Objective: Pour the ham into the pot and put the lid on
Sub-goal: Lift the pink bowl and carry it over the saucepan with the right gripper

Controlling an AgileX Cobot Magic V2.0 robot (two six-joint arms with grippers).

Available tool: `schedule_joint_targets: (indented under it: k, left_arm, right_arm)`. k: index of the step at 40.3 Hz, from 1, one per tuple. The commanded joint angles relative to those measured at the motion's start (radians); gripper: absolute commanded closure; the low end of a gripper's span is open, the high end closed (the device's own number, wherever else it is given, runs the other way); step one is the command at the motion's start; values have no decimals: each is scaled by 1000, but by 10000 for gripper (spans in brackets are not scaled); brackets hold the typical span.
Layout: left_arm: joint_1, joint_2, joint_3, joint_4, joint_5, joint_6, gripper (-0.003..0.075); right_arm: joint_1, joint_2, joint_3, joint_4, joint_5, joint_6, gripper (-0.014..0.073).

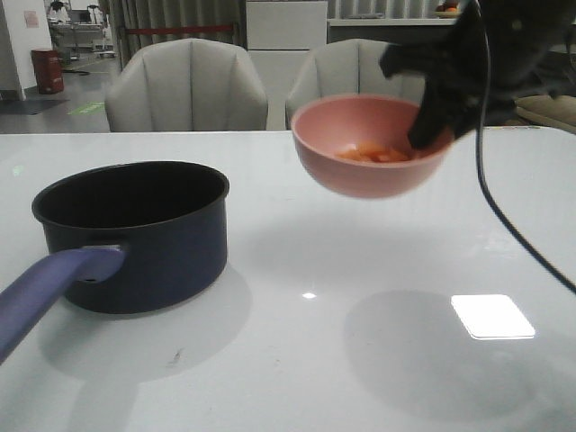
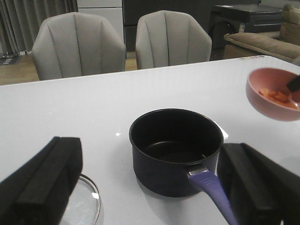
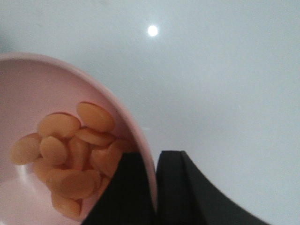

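Note:
The dark navy pot (image 1: 135,234) stands on the white table at the left, empty, its purple-blue handle (image 1: 45,288) toward me; it also shows in the left wrist view (image 2: 176,150). My right gripper (image 1: 432,126) is shut on the rim of the pink bowl (image 1: 369,148) and holds it in the air, to the right of the pot. The ham (image 3: 70,154) lies in the bowl (image 3: 28,93) as orange-pink pieces. My left gripper (image 2: 150,187) is open and empty, above the table near the pot. The glass lid (image 2: 82,206) lies flat beside the pot, partly hidden by a finger.
Two grey chairs (image 1: 189,85) stand behind the table's far edge (image 1: 135,132). A black cable (image 1: 504,216) hangs from the right arm over the table's right side. A sofa (image 2: 262,42) stands beyond the table.

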Motion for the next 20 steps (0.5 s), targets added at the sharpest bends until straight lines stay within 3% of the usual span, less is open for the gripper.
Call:
schedule_joint_targets:
  k: [1,4,9,16,20]
  left_arm:
    - [-9,12,-24,-1,-85,0,95]
    - [-9,12,-24,-1,-85,0,95]
    - [-9,12,-24,-1,-85,0,95]
    - [-9,12,-24,-1,-85,0,95]
    - [-9,12,-24,-1,-85,0,95]
  right_arm:
    - [61,-64,-96,9,-40,-23,449]
    - [113,-64,-121,5,-83,-51,449]
    - [207,-58,-112,-6,-275,-124,449]
    - [302,-29,-60,-17,-640,-169,449]
    - [352,3,-17,-48,-856,-260,449]
